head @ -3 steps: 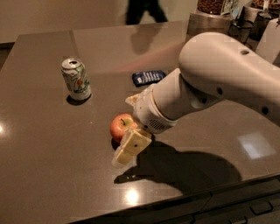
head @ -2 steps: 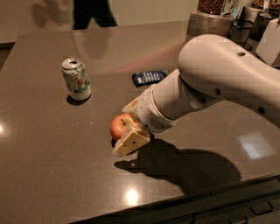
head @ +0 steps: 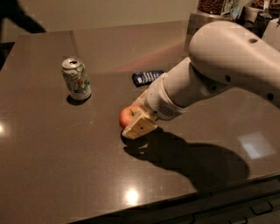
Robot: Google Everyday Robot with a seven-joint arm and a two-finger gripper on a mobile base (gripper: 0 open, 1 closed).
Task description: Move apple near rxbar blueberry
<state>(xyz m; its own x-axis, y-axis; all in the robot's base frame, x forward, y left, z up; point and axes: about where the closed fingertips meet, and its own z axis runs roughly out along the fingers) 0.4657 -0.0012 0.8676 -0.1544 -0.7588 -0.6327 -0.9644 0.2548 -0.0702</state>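
Observation:
The apple (head: 125, 116), red and yellow, is near the middle of the dark table, held between the fingers of my gripper (head: 131, 122). The gripper reaches in from the right on a thick white arm and is shut on the apple. One tan finger (head: 139, 125) covers the apple's front right side; the other finger is mostly hidden behind it. The rxbar blueberry (head: 147, 77), a flat dark blue bar, lies on the table just behind the gripper, partly hidden by the arm.
A white-and-green drink can (head: 76, 79) stands upright at the left of the table (head: 65, 166). Jars and containers (head: 214, 8) stand at the back right. The table's front edge runs along the bottom right.
The gripper and the apple have shifted a little up and right, toward the blue bar. A dark figure at the back has moved off to the left.

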